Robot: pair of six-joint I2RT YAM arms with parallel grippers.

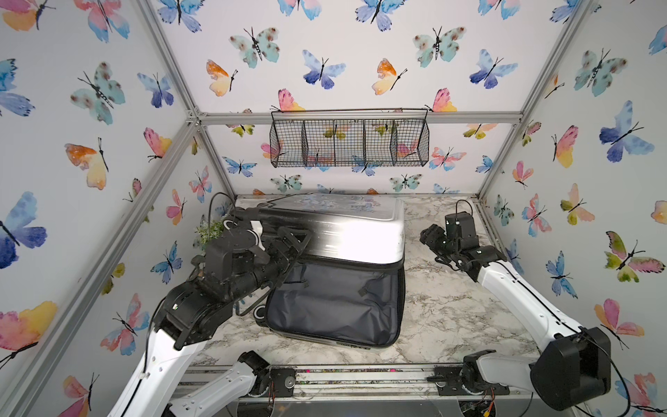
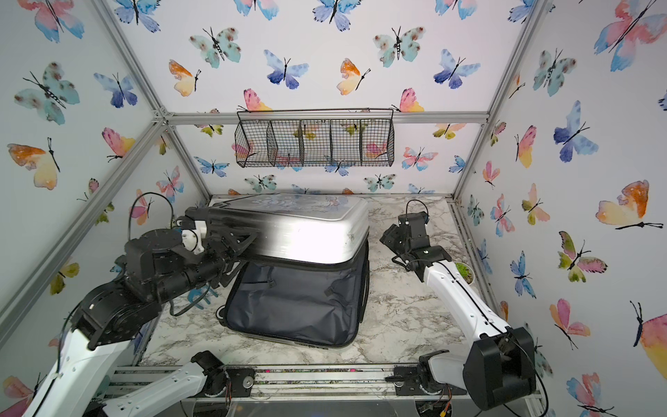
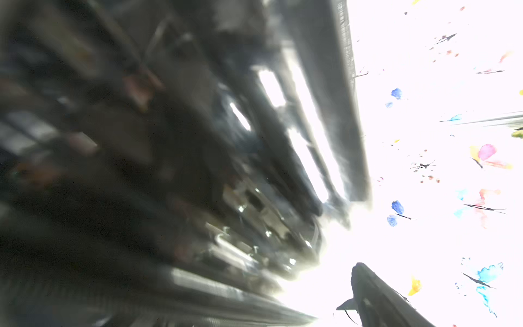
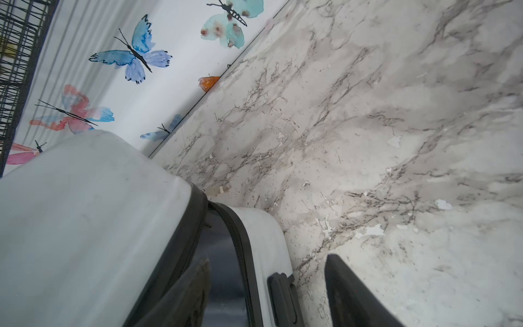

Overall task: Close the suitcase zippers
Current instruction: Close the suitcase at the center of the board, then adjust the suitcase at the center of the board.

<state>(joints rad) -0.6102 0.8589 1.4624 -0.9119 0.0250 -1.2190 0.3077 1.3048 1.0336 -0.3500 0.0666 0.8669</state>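
Left fingers (image 1: 296, 234) stand spread at the dark end of the suitcase (image 1: 346, 231), probably steadying its raised half; blur hides any contact. Right fingers (image 4: 351, 291) are apart and empty beside its white corner. It sits mid-table (image 1: 451, 307), zippers (image 4: 240, 254) undone.

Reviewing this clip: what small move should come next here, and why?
Probably press down on the suitcase with the left claw: its upper shell hangs tilted above the exposed grey lining, and the zipper band gapes apart, so no pull could run until the halves meet.
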